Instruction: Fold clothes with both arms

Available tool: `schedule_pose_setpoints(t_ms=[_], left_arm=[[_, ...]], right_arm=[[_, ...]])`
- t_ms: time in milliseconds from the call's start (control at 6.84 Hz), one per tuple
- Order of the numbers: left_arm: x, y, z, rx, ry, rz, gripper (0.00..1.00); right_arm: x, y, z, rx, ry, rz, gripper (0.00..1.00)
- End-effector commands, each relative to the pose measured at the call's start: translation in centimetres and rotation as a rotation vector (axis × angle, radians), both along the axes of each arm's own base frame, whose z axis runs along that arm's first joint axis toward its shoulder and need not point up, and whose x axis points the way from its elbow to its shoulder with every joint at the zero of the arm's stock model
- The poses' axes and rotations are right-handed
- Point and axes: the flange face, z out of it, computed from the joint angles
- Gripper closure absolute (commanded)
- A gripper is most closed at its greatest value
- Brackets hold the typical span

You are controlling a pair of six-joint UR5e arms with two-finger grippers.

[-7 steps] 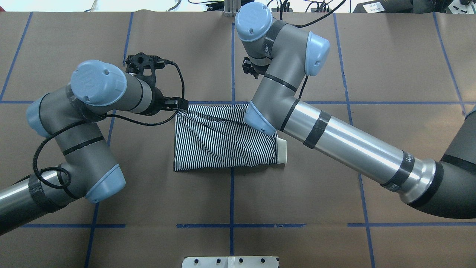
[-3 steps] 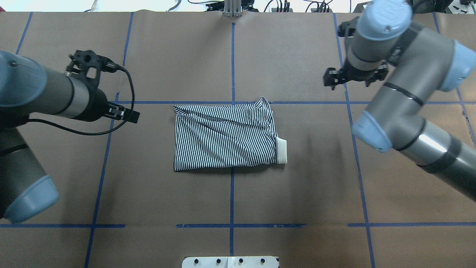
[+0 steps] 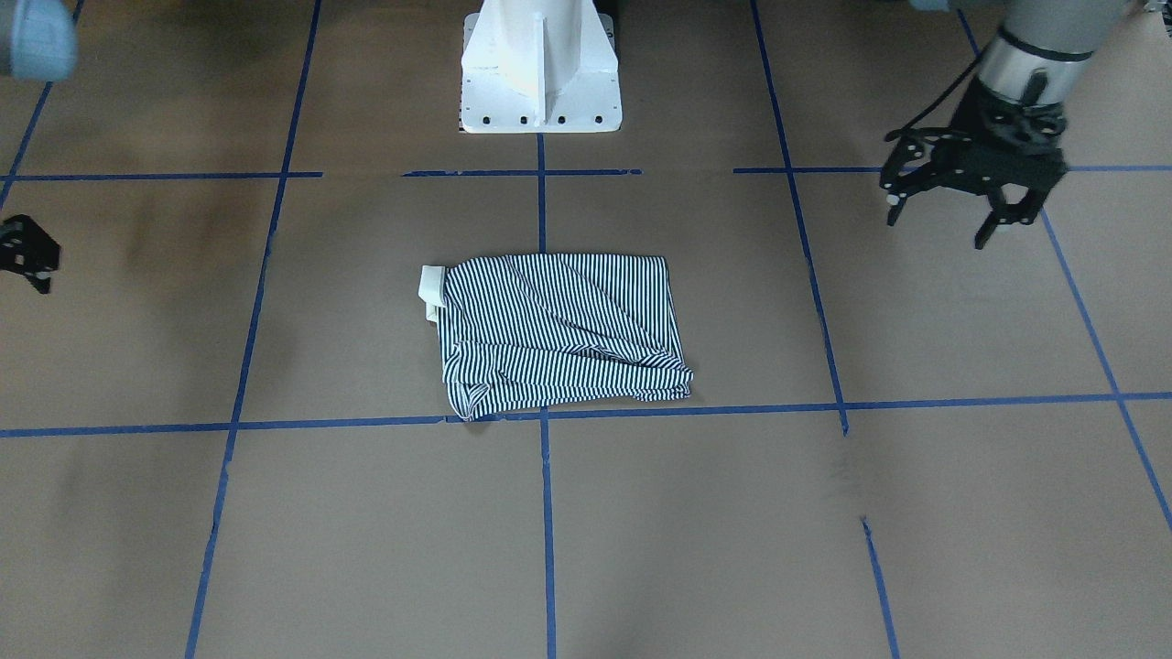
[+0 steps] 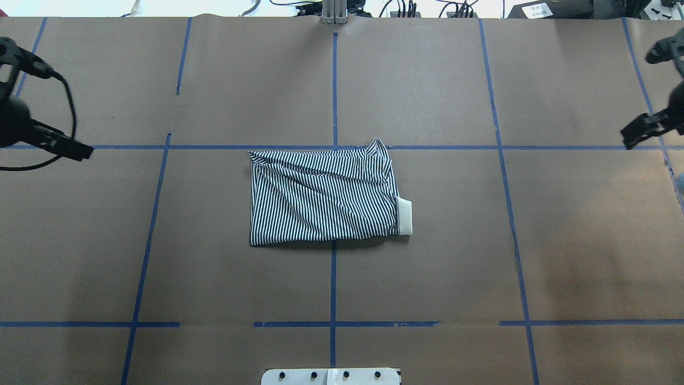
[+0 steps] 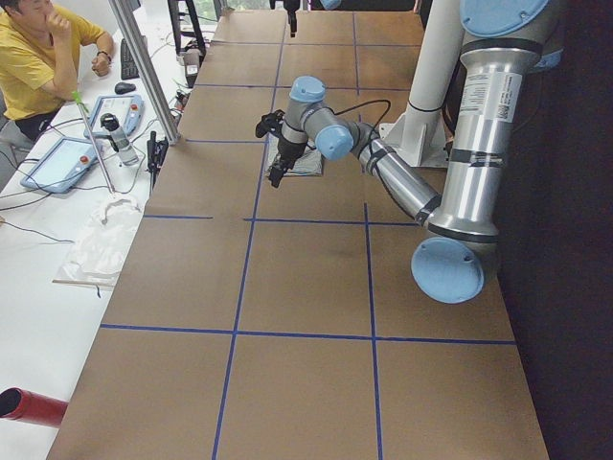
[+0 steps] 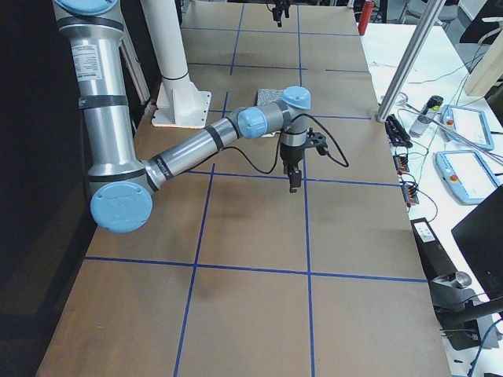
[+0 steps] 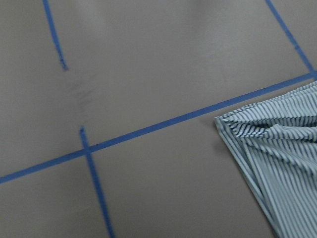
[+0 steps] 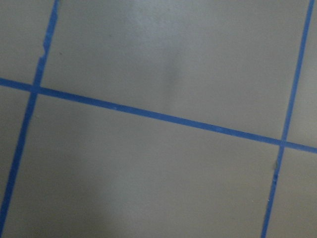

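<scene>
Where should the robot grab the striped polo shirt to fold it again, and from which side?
On the striped polo shirt, probably the short edge opposite the cream collar, pinched at its two corners from above on the robot's left. That edge runs straight and low; the collar side's far corner puckers up.

The shirt [image 4: 326, 198] lies at the middle of the surface [image 4: 454, 256], its far edge along a tape line [image 4: 454, 147] that runs left to right. Its collar [image 4: 405, 216] sticks out at the right edge, toward the near corner. The pedestal [image 3: 540, 64] stands on the near side, in line with the shirt. The left gripper [image 3: 938, 224] hangs well apart to the left, the right gripper [image 4: 644, 131] well apart to the right, both about level with that far edge.
</scene>
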Motion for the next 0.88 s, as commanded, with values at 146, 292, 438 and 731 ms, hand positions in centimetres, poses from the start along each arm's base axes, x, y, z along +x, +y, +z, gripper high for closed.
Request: schedule_pose_setpoints(t_ms=[146, 292, 438, 731], left_arm=[[-5.7, -2.2, 8.7, -0.152, -0.054, -0.062, 0.0], [-9.2, -3.4, 12.0, -0.203, -0.037, -0.065, 0.0], [-12.8, -3.4, 18.1, -0.185, -0.023, 0.065, 0.0], [-23.1, -3.1, 27.3, -0.234, -0.051, 0.009, 0.0]], right_arm=[[8.2, 3.4, 8.5, -0.138, -0.029, 0.054, 0.0], [9.6, 5.7, 10.2, -0.177, -0.101, 0.057, 0.0], [10.5, 7.3, 12.1, -0.174, -0.101, 0.049, 0.0], [12.1, 9.4, 14.0, -0.219, -0.101, 0.085, 0.0]])
